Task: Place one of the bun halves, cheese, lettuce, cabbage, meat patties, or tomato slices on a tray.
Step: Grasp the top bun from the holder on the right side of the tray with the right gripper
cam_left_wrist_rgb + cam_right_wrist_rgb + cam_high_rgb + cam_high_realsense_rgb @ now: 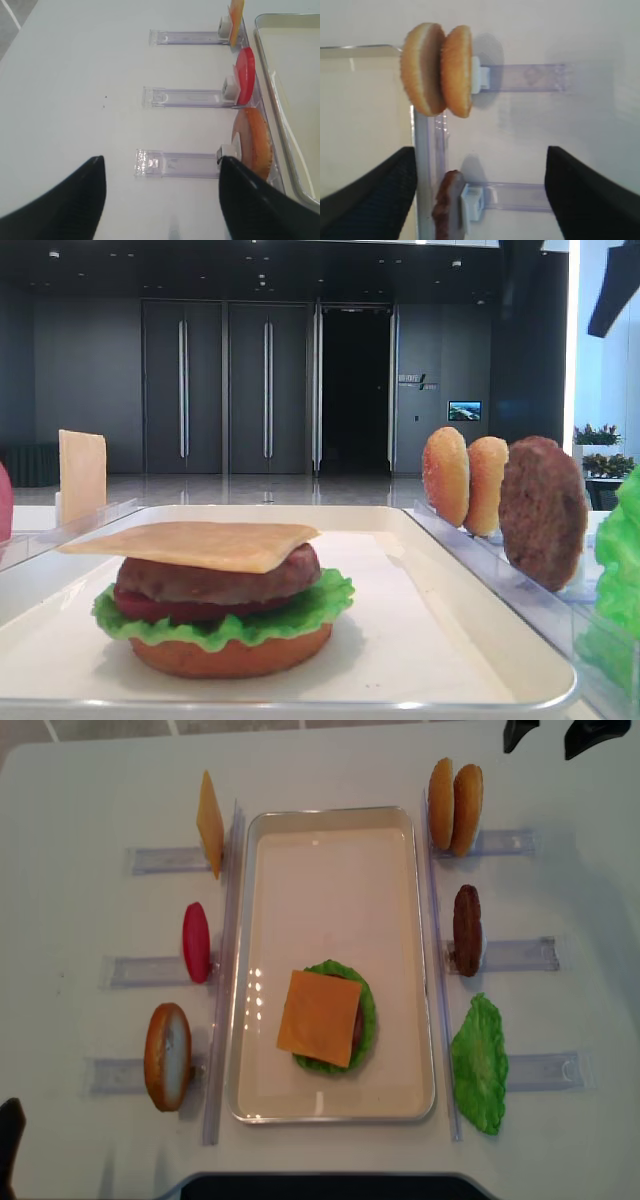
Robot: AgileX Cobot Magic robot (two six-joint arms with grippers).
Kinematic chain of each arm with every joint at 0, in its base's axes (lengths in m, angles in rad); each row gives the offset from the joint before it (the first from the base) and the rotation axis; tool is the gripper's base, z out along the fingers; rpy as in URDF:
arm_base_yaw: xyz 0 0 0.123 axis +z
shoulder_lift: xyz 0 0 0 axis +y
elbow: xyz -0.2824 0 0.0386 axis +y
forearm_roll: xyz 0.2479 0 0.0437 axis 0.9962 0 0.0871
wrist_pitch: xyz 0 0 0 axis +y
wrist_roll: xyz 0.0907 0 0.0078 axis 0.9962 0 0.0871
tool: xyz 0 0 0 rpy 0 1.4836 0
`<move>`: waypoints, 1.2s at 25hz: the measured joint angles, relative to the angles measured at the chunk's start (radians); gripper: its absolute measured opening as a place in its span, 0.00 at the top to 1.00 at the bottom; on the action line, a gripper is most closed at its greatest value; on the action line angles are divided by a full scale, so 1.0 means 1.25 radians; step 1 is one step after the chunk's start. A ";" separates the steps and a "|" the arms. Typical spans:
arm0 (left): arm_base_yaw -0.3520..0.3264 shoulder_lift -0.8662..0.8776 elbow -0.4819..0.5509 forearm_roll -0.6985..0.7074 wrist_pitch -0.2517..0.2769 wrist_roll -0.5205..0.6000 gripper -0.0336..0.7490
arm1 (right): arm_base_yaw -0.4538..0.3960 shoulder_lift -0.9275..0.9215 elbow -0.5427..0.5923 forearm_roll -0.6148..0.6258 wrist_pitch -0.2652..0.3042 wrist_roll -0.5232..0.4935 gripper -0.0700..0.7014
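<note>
On the tray [250, 830], we had cheese [319, 1017] topping the stack; bun halves [455, 792] at one o'clock remained, right gripper [480, 195] spread wide, empty.

Clear plastic racks [510, 955] flank both sides on a white table [90, 800].

The large white rectangular tray [400, 920] looks smooth and a little glossy, with light reflecting on its bare floor. The clear plastic racks [510, 955] along its long edges are shiny and transparent. The two golden-brown bun halves [466, 480] have a fine speckled crust with a light sheen. The dark brown round meat patty [542, 510] looks rough and matt. The white worktop [75, 75] is smooth and matt.
</note>
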 joint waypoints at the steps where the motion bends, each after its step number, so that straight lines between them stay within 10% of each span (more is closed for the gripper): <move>1: 0.000 0.000 0.000 0.000 0.000 0.000 0.27 | 0.021 0.000 0.000 -0.001 0.000 0.014 0.22; 12: 0.000 0.000 0.000 0.000 0.000 0.000 0.27 | 0.182 0.000 0.000 -0.060 -0.024 0.167 0.22; 30: 0.000 0.000 0.000 0.000 0.000 0.000 0.27 | 0.169 0.096 -0.001 -0.077 -0.152 0.175 0.22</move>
